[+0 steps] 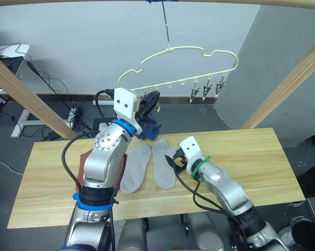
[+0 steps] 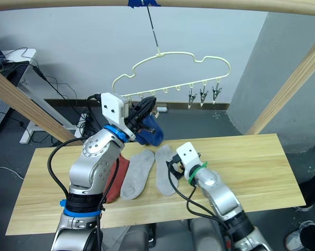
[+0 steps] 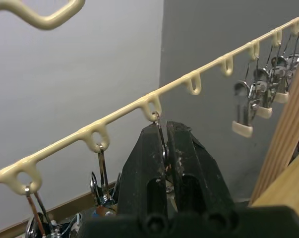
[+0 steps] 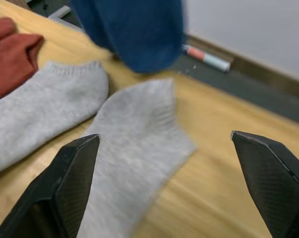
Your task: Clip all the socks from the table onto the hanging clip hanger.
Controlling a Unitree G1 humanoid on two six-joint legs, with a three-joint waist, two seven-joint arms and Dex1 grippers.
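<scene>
The clip hanger (image 1: 184,67) hangs by its thin hook from the wooden pole (image 1: 199,3) across the top, well above the table (image 1: 251,162). Three metal clips (image 1: 207,90) dangle bunched near the 3 o'clock end of its lower bar, with bare loops between them and the middle.

The left gripper (image 2: 147,112) is raised to the 9 o'clock part of that bar. In the left wrist view its two black fingers (image 3: 189,163) are pressed together on a metal clip (image 3: 161,144) that hangs from one loop of the bar. Blue socks (image 2: 149,130) hang from the clips just below the gripper, over the far edge of the table.

Two light grey socks (image 1: 138,167) lie side by side on the table, toes toward 6 o'clock, near the centre. At their 9 o'clock side a rust-red sock (image 2: 117,178) lies partly hidden behind the left arm; how many red socks are there I cannot tell.

The right gripper (image 1: 174,161) hovers low over the table at the 3 o'clock edge of the nearer grey sock (image 4: 134,148). In the right wrist view its fingers (image 4: 77,173) are spread wide apart, holding nothing, with that grey sock below and between them
</scene>
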